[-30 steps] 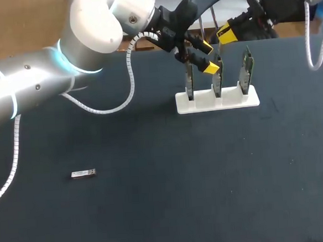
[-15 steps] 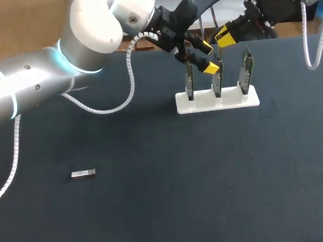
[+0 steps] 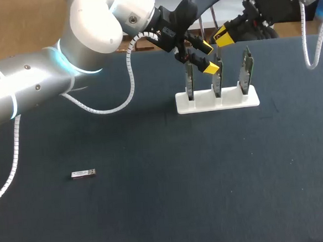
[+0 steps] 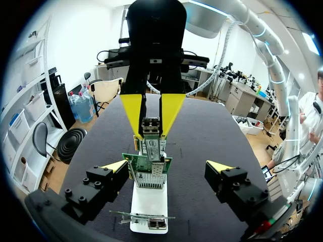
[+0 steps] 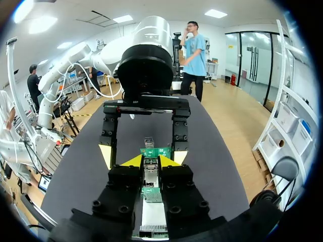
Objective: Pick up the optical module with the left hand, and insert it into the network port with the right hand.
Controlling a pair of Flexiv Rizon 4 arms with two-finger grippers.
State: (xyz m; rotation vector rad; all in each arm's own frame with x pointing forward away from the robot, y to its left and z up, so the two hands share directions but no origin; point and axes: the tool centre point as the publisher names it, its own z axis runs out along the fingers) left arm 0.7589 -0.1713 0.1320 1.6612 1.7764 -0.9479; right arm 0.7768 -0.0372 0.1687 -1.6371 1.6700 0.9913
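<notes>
Dark table underneath, left gripper spread wide astride a network card in its white stand. Right gripper pinches an optical module above that card. Another module lies well apart.

Small silver optical module lies flat, well apart from 3 green network-port cards upright in white rack.
</notes>
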